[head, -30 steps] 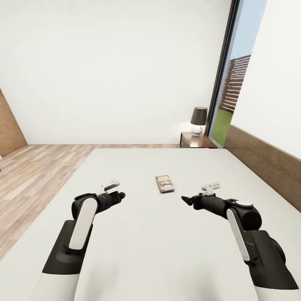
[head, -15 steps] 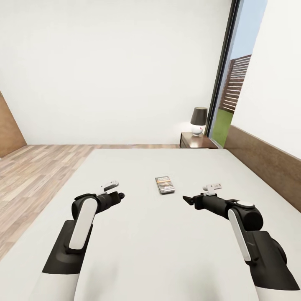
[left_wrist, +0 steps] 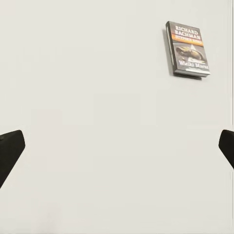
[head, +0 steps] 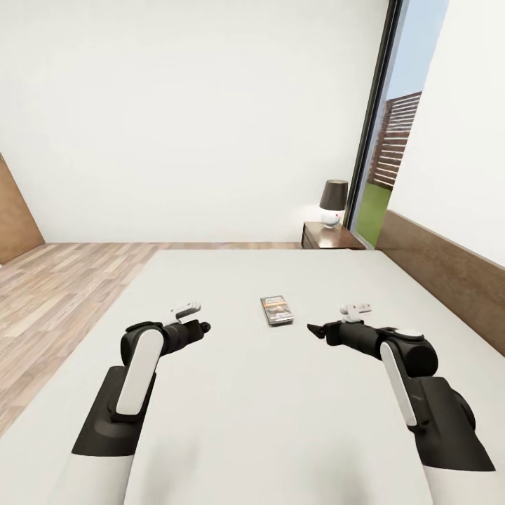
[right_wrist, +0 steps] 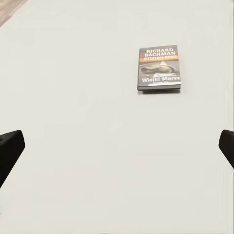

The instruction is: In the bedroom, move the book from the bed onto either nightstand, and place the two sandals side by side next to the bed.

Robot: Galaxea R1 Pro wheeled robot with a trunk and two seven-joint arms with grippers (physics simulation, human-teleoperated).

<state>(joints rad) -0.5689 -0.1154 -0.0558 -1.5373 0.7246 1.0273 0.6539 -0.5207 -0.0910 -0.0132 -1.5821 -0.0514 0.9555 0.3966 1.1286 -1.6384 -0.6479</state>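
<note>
The book (head: 276, 309) lies flat on the pale mattress of the bed (head: 231, 421), dark cover up with white lettering and an orange band. It also shows in the left wrist view (left_wrist: 188, 48) and the right wrist view (right_wrist: 159, 68). My left gripper (head: 203, 326) hovers over the mattress to the book's left, open, its fingertips (left_wrist: 9, 151) far apart. My right gripper (head: 313, 330) hovers near the book's right side, open and empty, fingertips (right_wrist: 9, 148) spread wide. The nightstand (head: 330, 237) stands beyond the bed's far corner. The sandals are out of view.
A dark-shaded lamp (head: 333, 202) stands on the nightstand. The tall glass window (head: 393, 161) rises behind it. The wooden headboard (head: 442, 270) runs along the bed's right side. Wood-plank floor (head: 56, 280) lies to the left of the bed.
My right arm has edged slightly forward and up beside the book. The view shifted a little at first. The book and left arm have barely moved.
</note>
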